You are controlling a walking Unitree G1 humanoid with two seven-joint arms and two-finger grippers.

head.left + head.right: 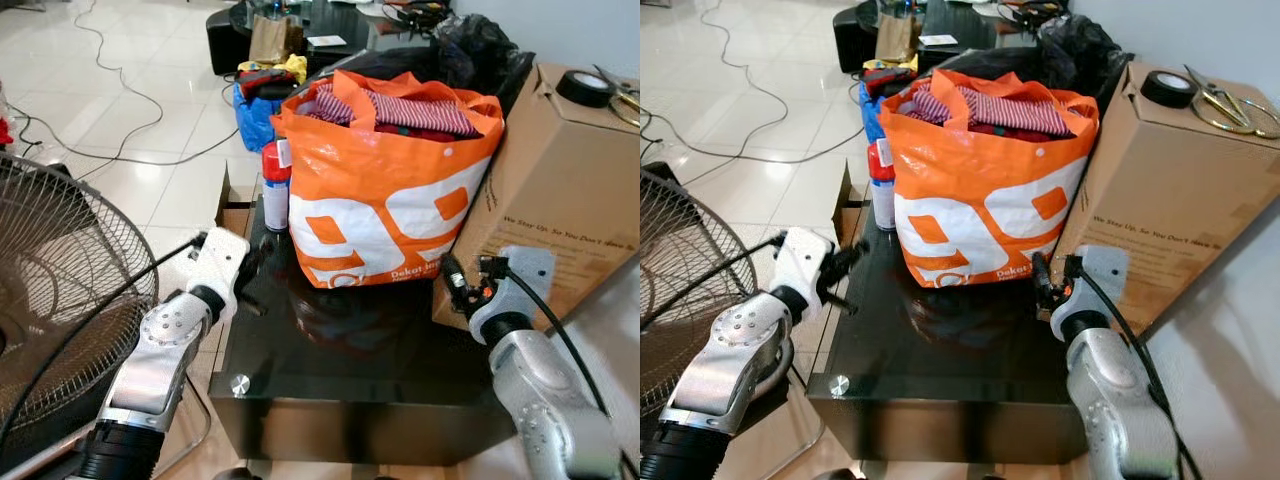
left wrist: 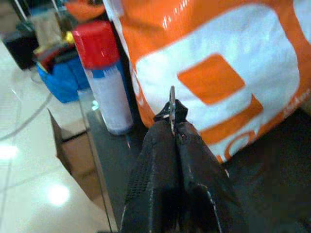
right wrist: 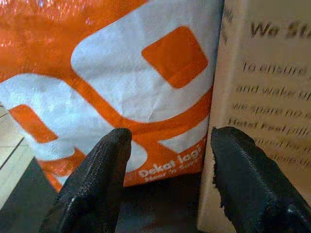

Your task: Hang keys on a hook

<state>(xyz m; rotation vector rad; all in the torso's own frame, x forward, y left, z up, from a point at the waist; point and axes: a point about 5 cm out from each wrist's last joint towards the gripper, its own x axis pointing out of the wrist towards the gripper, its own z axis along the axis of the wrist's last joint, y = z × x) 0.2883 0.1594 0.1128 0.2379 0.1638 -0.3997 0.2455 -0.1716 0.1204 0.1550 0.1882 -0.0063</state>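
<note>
the left claw (image 2: 171, 127) is pinched shut on a thin metal key (image 2: 172, 108), whose flat blade juts from between the black fingertips, above the near left part of a glossy black surface (image 1: 330, 385). the right claw (image 3: 170, 145) hovers wide apart over the surface's right side, facing an orange-and-white plastic bag (image 1: 385, 190) stuffed with striped cloth. a red-capped spray can (image 1: 275, 187) stands just beside the bag's left side. a cardboard box (image 1: 560, 190) touches the bag's right side, with a roll of black tape (image 1: 585, 88) on top. a wire fan grille (image 1: 60, 290) stands on the tiled floor (image 1: 120, 90) at left.
</note>
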